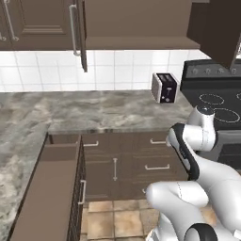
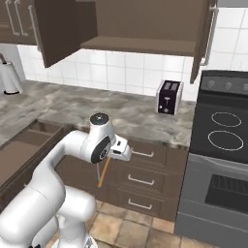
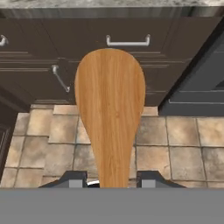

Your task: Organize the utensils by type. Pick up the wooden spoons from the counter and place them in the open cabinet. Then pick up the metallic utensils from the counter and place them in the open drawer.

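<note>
A wooden spoon (image 3: 110, 109) is clamped by its handle between the fingers of the end effector (image 3: 111, 178), its broad bowl filling the centre of the hand view above the floor tiles. In the right base view it hangs lower centre, before the drawer fronts. A loose hold could let it slip to the floor; on the lift toward the open cabinet (image 2: 145, 29), upper frame, the countertop (image 2: 140, 114) edge could be struck.
</note>
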Robot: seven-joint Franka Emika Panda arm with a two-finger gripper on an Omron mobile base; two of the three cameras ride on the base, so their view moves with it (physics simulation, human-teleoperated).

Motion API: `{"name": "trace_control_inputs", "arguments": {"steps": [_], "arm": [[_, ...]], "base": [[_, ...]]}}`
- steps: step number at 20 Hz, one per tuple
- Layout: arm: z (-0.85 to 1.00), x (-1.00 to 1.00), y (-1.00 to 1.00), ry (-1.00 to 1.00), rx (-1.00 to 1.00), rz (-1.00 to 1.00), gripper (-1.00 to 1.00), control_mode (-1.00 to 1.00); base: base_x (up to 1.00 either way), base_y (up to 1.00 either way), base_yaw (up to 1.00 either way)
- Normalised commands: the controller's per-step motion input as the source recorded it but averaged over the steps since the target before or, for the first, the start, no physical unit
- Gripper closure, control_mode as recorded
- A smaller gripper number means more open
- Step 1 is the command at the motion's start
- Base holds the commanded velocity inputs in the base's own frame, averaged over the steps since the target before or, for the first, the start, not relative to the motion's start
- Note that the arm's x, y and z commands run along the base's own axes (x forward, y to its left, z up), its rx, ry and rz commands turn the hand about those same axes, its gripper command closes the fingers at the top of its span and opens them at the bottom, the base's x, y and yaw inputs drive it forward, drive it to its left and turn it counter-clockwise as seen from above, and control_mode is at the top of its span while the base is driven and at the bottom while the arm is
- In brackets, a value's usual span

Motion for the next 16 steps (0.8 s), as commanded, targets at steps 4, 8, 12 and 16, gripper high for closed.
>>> {"name": "trace_control_inputs", "arguments": {"steps": [4, 8, 12, 16], "arm": [[0.0, 0.0, 0.0, 0.0, 0.0, 0.0, 1.0, 1.0], [0.0, 0.0, 0.0, 0.0, 0.0, 0.0, 1.0, 1.0], [0.0, 0.0, 0.0, 0.0, 0.0, 0.0, 1.0, 1.0], [0.0, 0.0, 0.0, 0.0, 0.0, 0.0, 1.0, 1.0]], "base": [[0.95, 0.0, -0.01], [0.86, 0.0, 0.0], [0.59, 0.0, 0.0], [0.25, 0.0, 0.0]]}}
